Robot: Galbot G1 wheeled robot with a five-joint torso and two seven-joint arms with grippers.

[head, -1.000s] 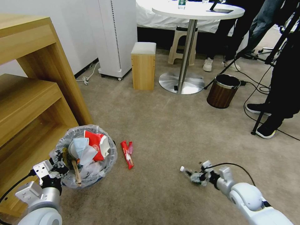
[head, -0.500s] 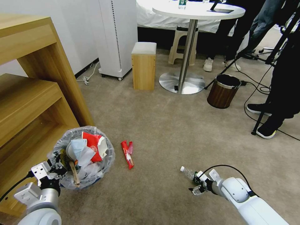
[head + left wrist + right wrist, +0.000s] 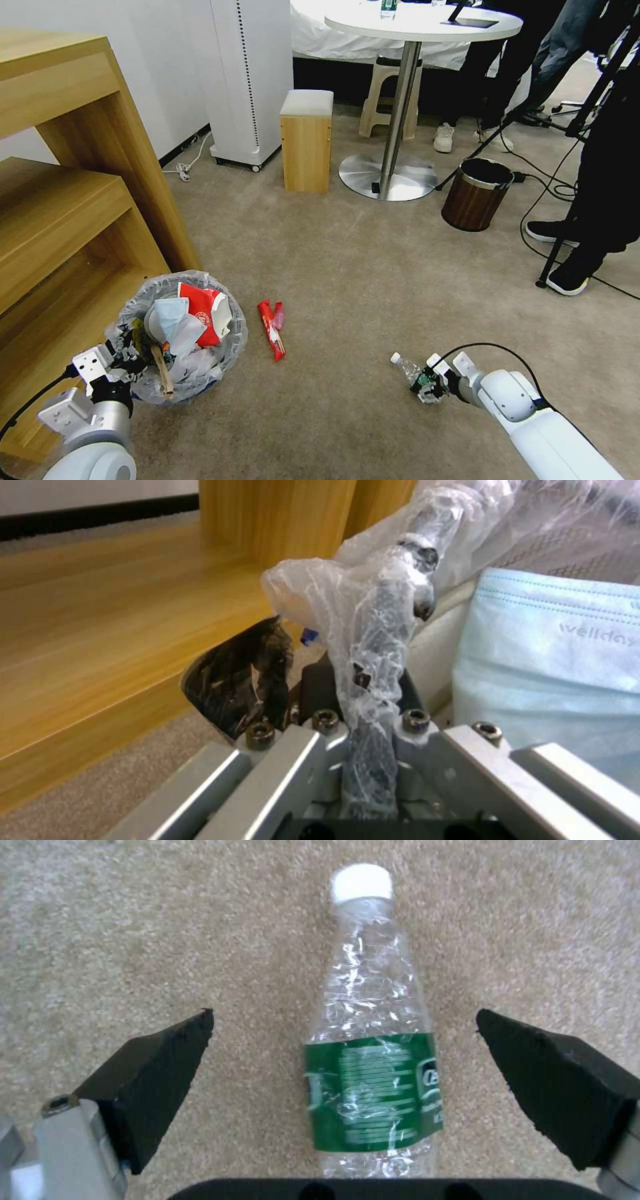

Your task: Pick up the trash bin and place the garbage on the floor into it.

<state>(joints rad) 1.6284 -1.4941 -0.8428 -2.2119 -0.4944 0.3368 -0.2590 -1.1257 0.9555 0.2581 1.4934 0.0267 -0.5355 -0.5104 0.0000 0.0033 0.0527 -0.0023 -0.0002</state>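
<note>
The trash bin [image 3: 220, 360], lined with crinkled clear plastic, stands on the beige floor [image 3: 347, 280] beside the wooden shelf. It holds a red carton [image 3: 200, 308], a mask [image 3: 170, 312] and a wooden stick [image 3: 160, 370]. My left gripper [image 3: 119, 357] is shut on the bin's near rim; in the left wrist view the left gripper [image 3: 347, 625] pinches the liner-wrapped rim [image 3: 380, 630] next to the mask [image 3: 553, 650]. A clear bottle [image 3: 405, 366] lies on the carpet. My right gripper [image 3: 343, 1015] is open, its fingers [image 3: 160, 1075] either side of the bottle [image 3: 373, 1040]. A red wrapper [image 3: 271, 330] lies right of the bin.
A wooden shelf unit [image 3: 67, 200] stands at the left. Farther off are a brown wood-grain bin [image 3: 475, 195], a round table's base [image 3: 387, 175], a small wooden stool [image 3: 307, 140], tripod legs and cables [image 3: 560, 193], and standing people's feet.
My right gripper has turned at the wrist and come down over the bottle's lower end. The bin and the left gripper have shifted only slightly.
</note>
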